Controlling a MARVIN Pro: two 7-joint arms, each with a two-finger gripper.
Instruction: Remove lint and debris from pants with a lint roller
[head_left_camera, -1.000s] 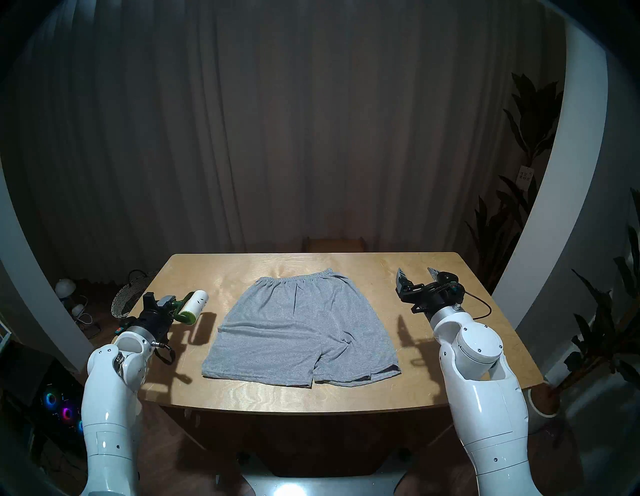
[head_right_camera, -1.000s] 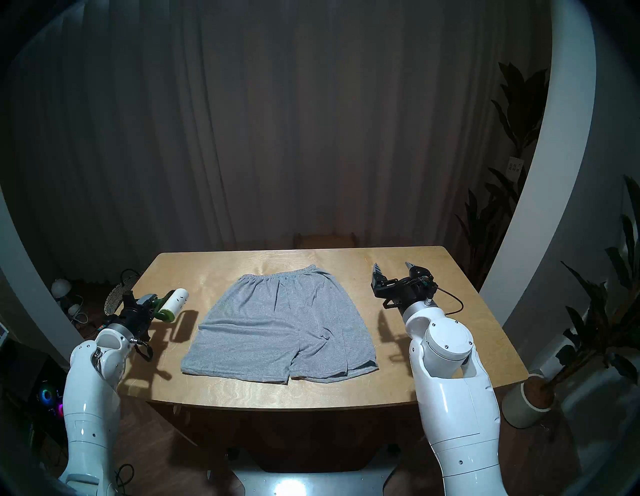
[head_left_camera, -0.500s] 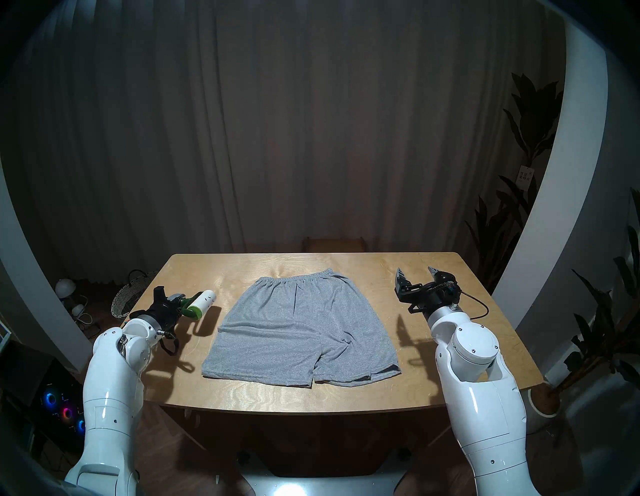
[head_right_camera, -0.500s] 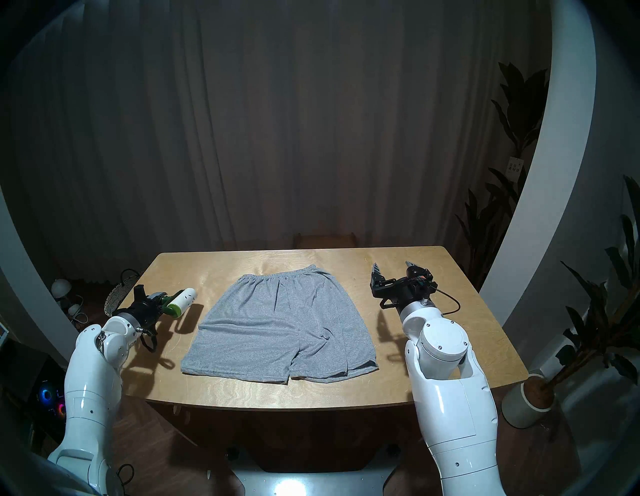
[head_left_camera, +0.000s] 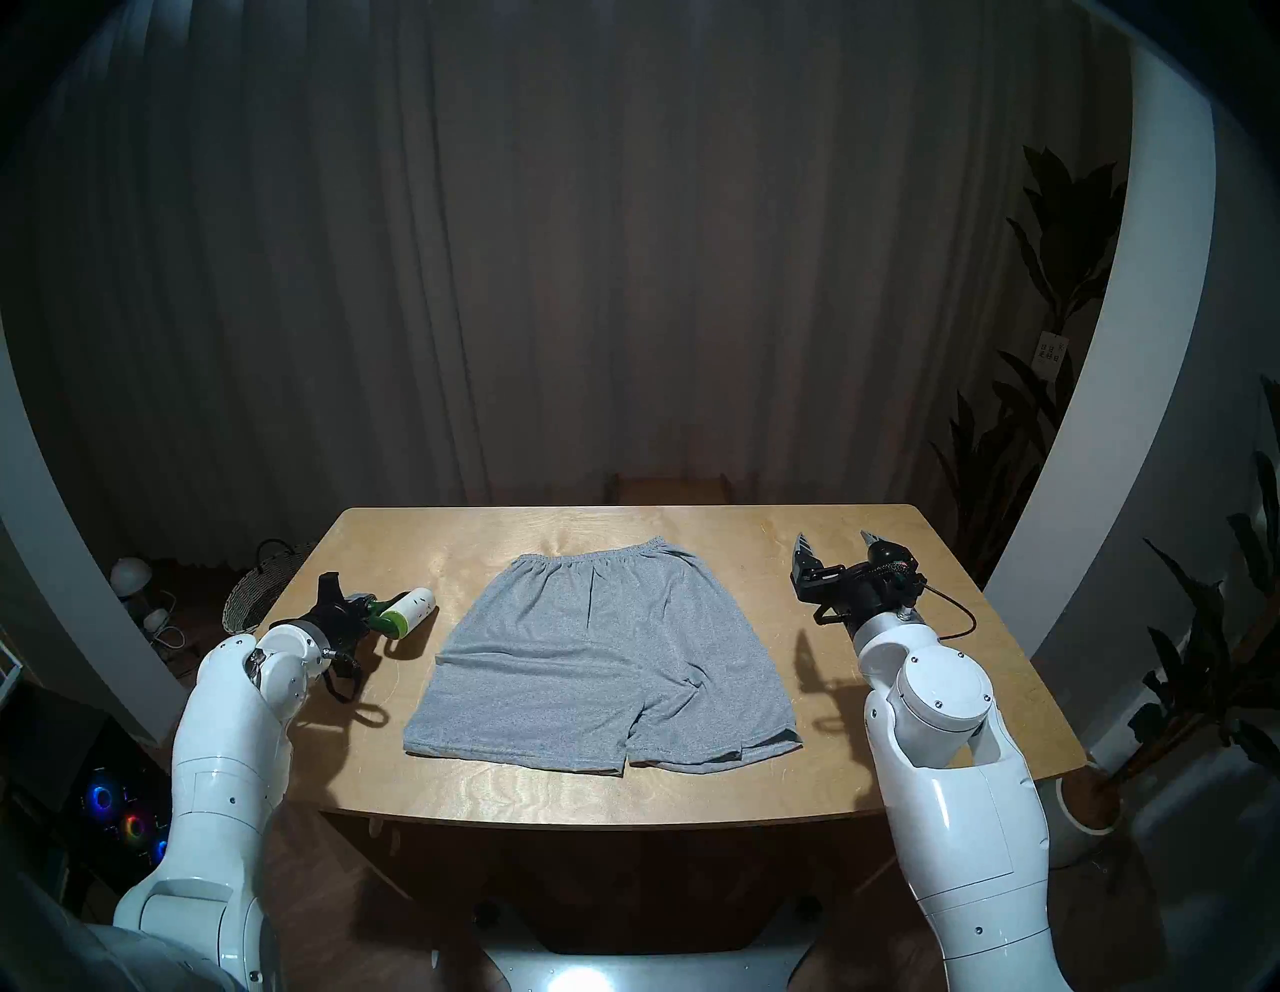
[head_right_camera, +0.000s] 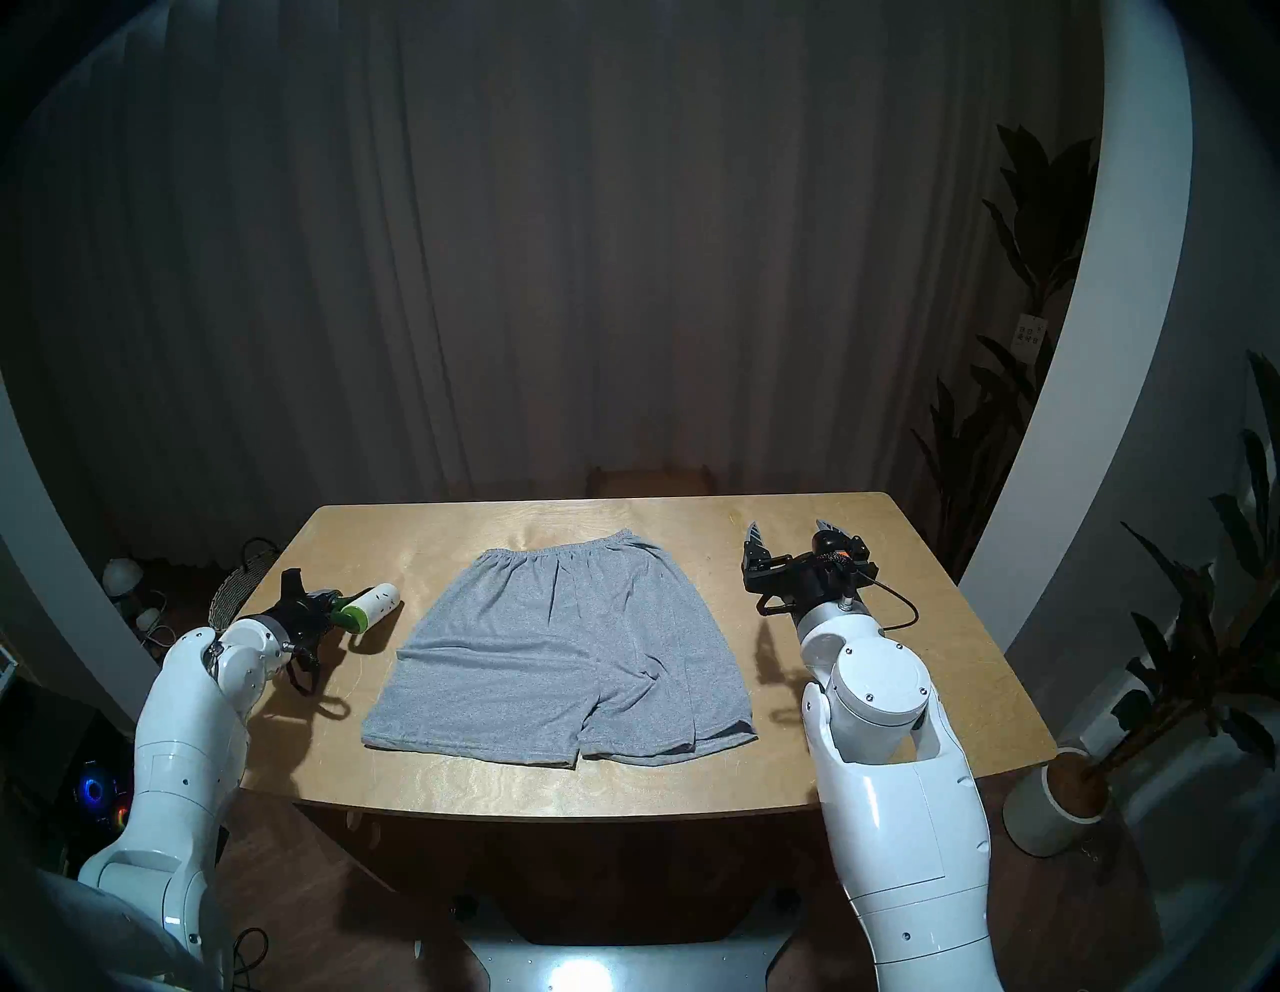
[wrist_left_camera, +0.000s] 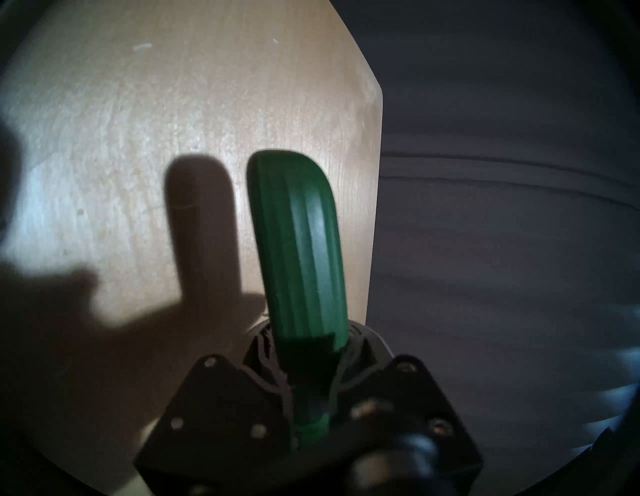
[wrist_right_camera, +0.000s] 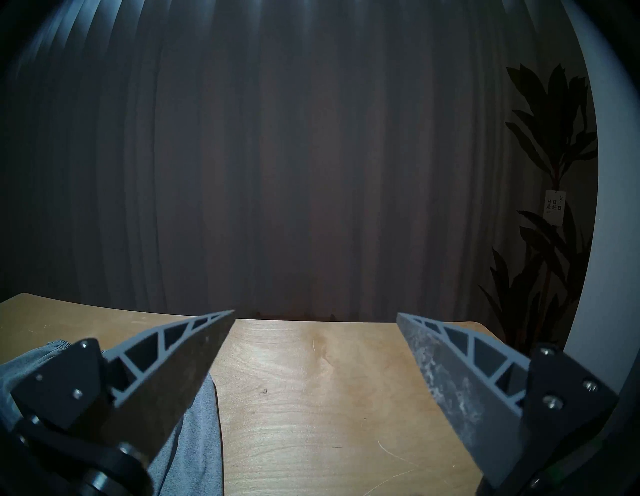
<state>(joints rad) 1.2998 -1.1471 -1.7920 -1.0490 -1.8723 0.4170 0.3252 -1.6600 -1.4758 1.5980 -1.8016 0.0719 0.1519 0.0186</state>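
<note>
Roller (head_left_camera: 407, 611), light and stiff, is clamped by its green handle in the left jaws near the worktop's (head_left_camera: 692, 783) left edge, beside limp shorts (head_left_camera: 596, 658); right jaws gape empty.

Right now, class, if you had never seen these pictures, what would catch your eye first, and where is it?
First the grey shorts, spread flat mid-table. Next the lint roller to their left, its green handle clamped in the left gripper, its white roll dotted with dark specks. Opposite, the right gripper hangs open and empty above the table's right side.
</note>
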